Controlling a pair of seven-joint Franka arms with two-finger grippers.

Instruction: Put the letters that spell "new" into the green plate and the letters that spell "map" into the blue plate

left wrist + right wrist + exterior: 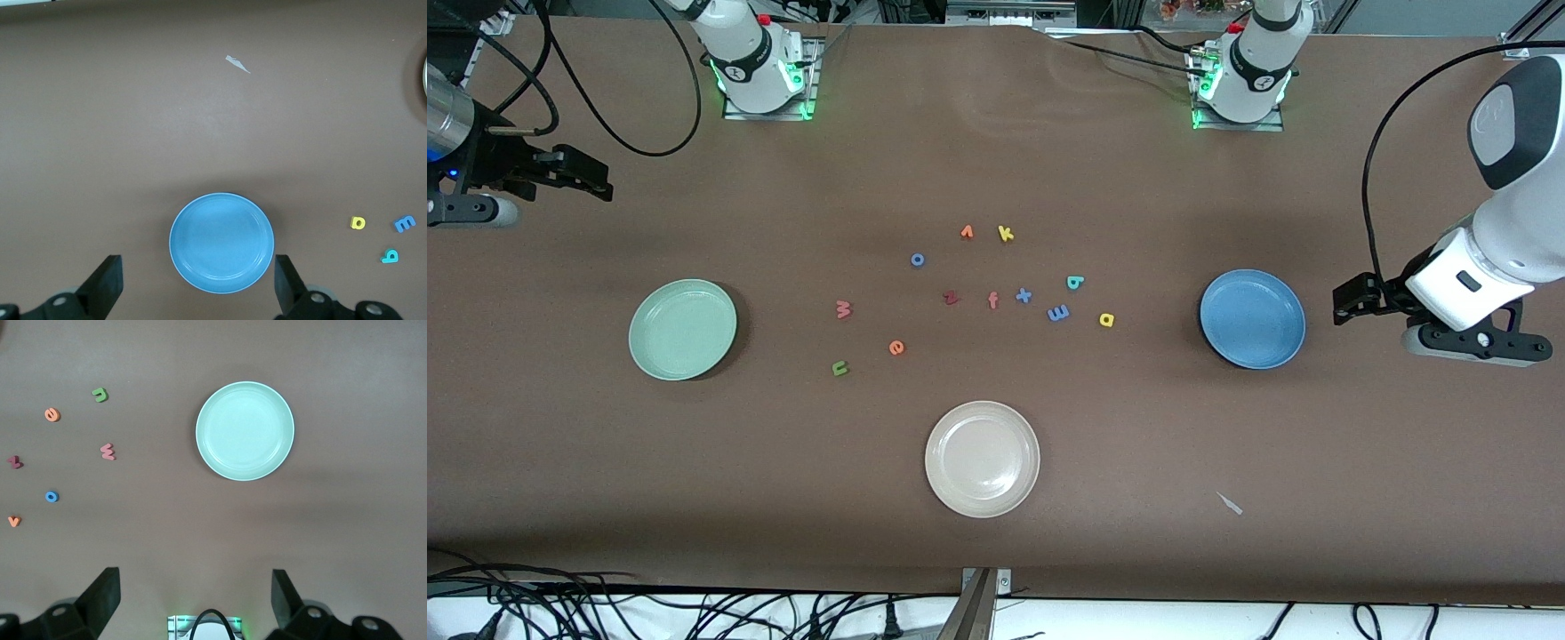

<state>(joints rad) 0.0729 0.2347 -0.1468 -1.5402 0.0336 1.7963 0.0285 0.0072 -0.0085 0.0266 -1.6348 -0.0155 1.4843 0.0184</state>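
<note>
Letters lie scattered mid-tabletop (pixel 996 133) between two plates. Green plate (pixel 683 330) sits toward the right arm's end; blue plate (pixel 1252 318) toward the left arm's end. Both hold nothing. Pink w (pixel 843 308), orange e (pixel 896 348) and green n (pixel 839 367) lie on the green plate's side of the cluster, each apart from its neighbours. Blue m (pixel 1058 313), yellow a (pixel 1106 319) and teal p (pixel 1075 283) lie on the blue plate's side. Cream plate (pixel 982 458) sits nearest the front camera. Left pincer (pixel 198 283) hangs over the tabletop's end near the blue plate, jaws spread, gripping nothing. Right pincer (pixel 195 597) waits past the green plate, jaws likewise spread. Bare tabletop surrounds each plate rim.
</note>
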